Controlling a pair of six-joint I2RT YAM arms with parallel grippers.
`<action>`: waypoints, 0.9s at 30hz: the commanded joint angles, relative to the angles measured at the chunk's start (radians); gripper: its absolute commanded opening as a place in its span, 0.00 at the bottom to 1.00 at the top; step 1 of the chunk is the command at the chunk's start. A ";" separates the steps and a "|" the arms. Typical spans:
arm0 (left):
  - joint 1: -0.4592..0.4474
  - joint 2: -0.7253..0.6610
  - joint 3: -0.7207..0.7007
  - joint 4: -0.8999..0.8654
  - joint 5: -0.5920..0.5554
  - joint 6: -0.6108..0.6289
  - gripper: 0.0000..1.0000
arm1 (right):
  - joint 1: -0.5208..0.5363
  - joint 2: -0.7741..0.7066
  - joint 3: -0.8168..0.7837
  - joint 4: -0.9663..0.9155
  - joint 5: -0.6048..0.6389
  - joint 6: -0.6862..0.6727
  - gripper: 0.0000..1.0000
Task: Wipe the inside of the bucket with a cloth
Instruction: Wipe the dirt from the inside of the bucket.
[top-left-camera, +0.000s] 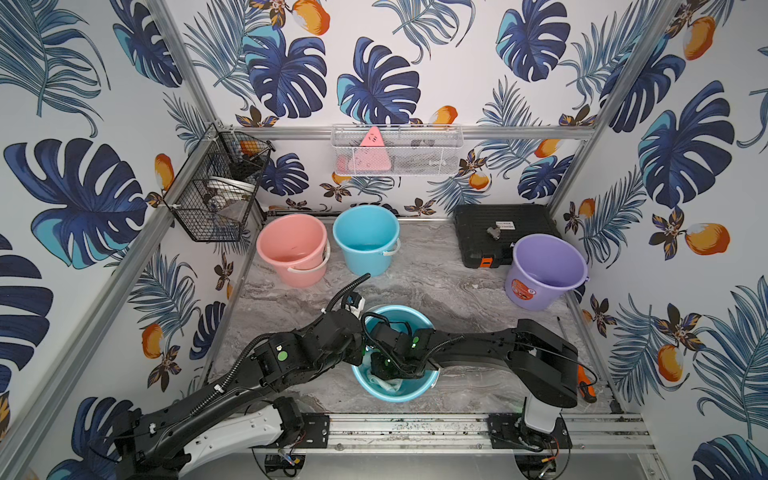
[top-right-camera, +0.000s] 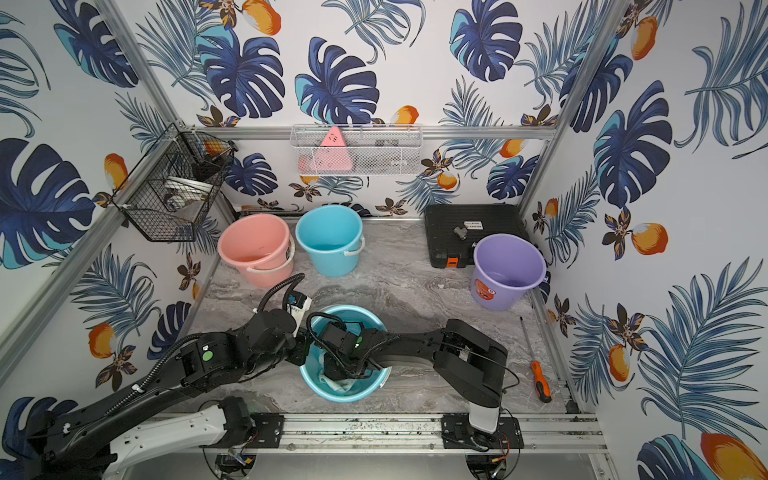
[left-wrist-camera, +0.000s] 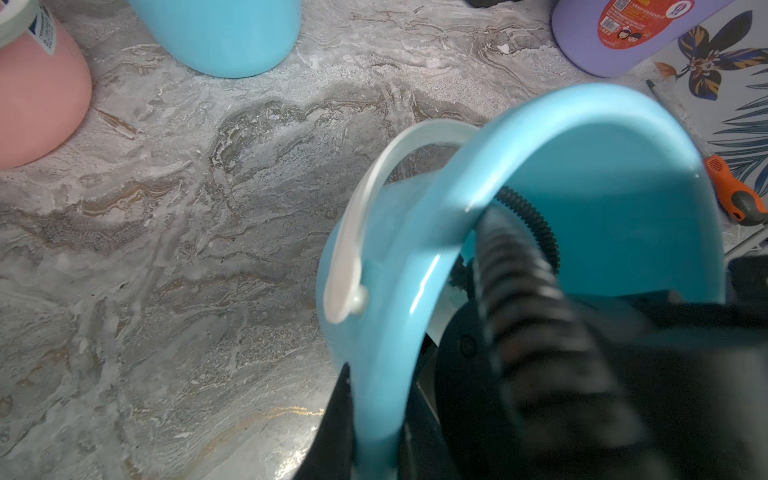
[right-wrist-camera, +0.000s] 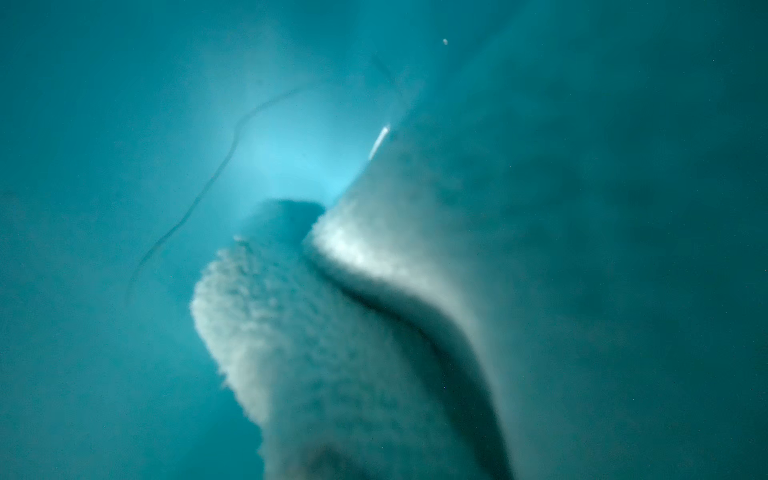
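A light blue bucket (top-left-camera: 409, 392) (top-right-camera: 353, 395) stands at the front middle of the marble table. My left gripper (left-wrist-camera: 374, 419) is shut on its left rim, one finger outside the wall and one inside; in a top view it sits at the rim's left side (top-left-camera: 360, 353). My right gripper (top-left-camera: 387, 374) reaches down inside the bucket, shut on the pale fluffy cloth (right-wrist-camera: 332, 353), which presses against the inner wall (right-wrist-camera: 104, 166). A bit of cloth (top-left-camera: 386, 385) (top-right-camera: 336, 384) shows below the wrist in both top views. The right fingers are hidden by the cloth.
A pink bucket (top-left-camera: 291, 249), another blue bucket (top-left-camera: 365, 239) and a purple bucket (top-left-camera: 546, 270) stand further back. A black case (top-left-camera: 498, 232) lies at the back right and an orange screwdriver (top-right-camera: 540, 384) by the right wall. Wire baskets hang on the walls.
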 joint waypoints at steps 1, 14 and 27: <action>-0.005 0.012 0.018 0.058 0.027 -0.003 0.00 | 0.002 -0.050 0.005 -0.123 0.033 -0.029 0.00; -0.002 0.076 0.035 0.019 0.044 -0.030 0.00 | 0.089 -0.355 -0.015 -0.101 -0.012 -0.111 0.00; -0.002 0.072 0.051 -0.006 0.102 -0.001 0.00 | 0.113 -0.646 -0.226 0.085 0.030 -1.255 0.00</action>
